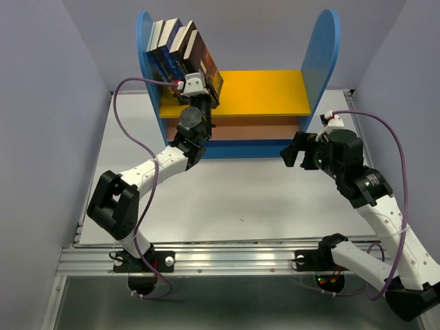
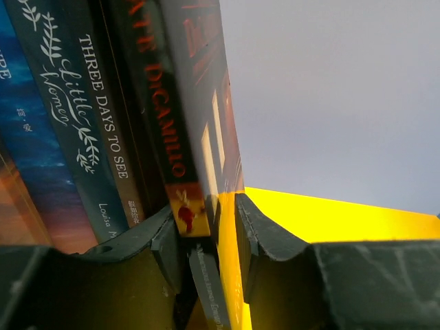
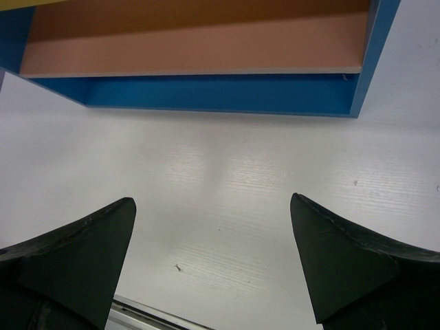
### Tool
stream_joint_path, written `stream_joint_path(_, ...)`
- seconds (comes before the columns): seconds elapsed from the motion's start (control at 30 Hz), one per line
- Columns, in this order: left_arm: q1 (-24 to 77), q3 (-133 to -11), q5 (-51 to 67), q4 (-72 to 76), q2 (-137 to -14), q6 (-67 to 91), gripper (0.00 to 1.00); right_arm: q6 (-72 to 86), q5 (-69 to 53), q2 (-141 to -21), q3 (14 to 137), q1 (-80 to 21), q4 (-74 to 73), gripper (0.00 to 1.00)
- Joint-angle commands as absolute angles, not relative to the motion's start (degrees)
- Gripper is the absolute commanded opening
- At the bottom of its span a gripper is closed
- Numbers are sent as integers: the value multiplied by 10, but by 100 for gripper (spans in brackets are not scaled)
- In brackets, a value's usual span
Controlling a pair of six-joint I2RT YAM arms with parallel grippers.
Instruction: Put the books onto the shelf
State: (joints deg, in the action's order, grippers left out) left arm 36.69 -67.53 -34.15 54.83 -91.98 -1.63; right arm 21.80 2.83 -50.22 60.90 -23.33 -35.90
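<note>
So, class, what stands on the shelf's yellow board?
Books in a leaning row against the left blue panel. The left arm covers their lower ends.

- The shelf [image 1: 322, 58] is standing at the table's [image 1: 240, 199] far edge.
- The books [image 1: 172, 41] are leaning in a row at its top board's [image 1: 268, 89] left end.
- The left gripper [image 2: 210, 223] is straddling the rightmost book's [image 2: 206, 137] bottom edge.
- The right gripper [image 1: 294, 148] is hanging before the shelf's right end.
</note>
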Motion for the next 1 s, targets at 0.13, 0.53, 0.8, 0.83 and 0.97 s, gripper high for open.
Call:
stream_joint_path(0.13,336,-664,-380,536,-872,-7,47,214,29,-491,611,-237,-335,100)
stream_joint_path(0.53,353,-676,-378,461,-829,-4,77,211,-24,-492,610,-237,-331,100)
stream_joint_path(0.8,360,-679,-344,375,-772,41,96,197,-59,-492,611,-237,-330,100)
stream_joint_path(0.83,361,-679,-339,368,-759,45,99,196,-63,-492,611,-237,-328,100)
stream_joint_path(0.97,361,-688,-313,322,-721,57,99,187,-112,-492,612,-237,-316,100)
